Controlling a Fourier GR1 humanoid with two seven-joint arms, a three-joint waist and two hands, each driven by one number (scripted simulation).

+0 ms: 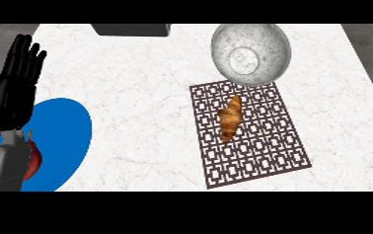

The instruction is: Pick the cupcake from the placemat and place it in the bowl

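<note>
Croissant (pixel 230 118) lies on the placemat (pixel 251 151), well apart from left hand (pixel 18 87); fingers (pixel 22 55) released, straight.

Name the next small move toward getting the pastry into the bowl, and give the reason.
Probably bring a hand in over the placemat and lower it onto the pastry, which looks like a croissant rather than a cupcake. It lies untouched near the mat's middle, the bowl sits just beyond the mat's far edge, and only the left hand shows, resting open at the left edge. The right hand is out of view.
</note>
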